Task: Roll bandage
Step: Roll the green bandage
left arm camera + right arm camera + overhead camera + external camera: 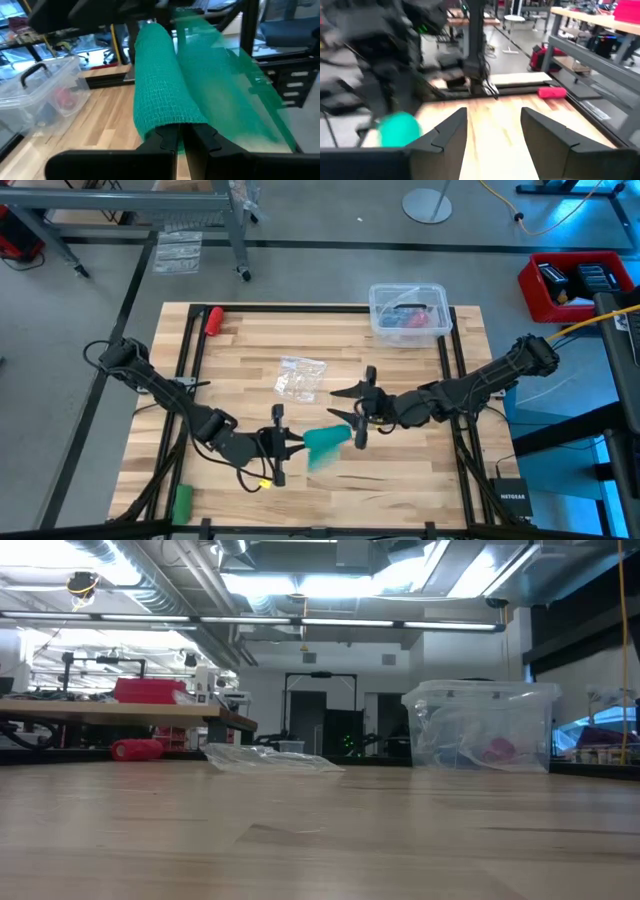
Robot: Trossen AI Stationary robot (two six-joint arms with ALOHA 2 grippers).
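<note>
- The left gripper point(292, 446) sits toward the front edge of the desk point(250, 405), a little left of its middle, with its two dark fingers point(165, 142) pressed together on the bandage point(325, 445).
- In the left wrist view the bandage point(165, 95) is a teal-green, woven-looking cloth (its fine grid pattern shows clearly) pinched at its near end between those closed fingers; part of it is rolled into a thick tube, and a flat sheet of the same cloth trails alongside.
- From above, the bandage lies between the two grippers, held at the left gripper's tip, just in front of the desk's centre.
- The right gripper point(358, 412) is close beside the bandage on its right side, fingers spread apart; its wrist view shows both fingers point(547, 137) wide with bare wood between them and nothing in their grasp, the bandage point(399, 129) showing as a teal blob off to one side.
- A clear plastic box point(408, 313) with a lid stands at the back right corner of the desk, with some red and blue items inside.
- A crumpled clear wrapper point(300, 377) lies near the middle of the desk, behind the grippers.
- A pink-red roll point(213, 319) rests by the back left corner.
- A small bright-green roll point(182, 501) sits at the front left corner.
</note>
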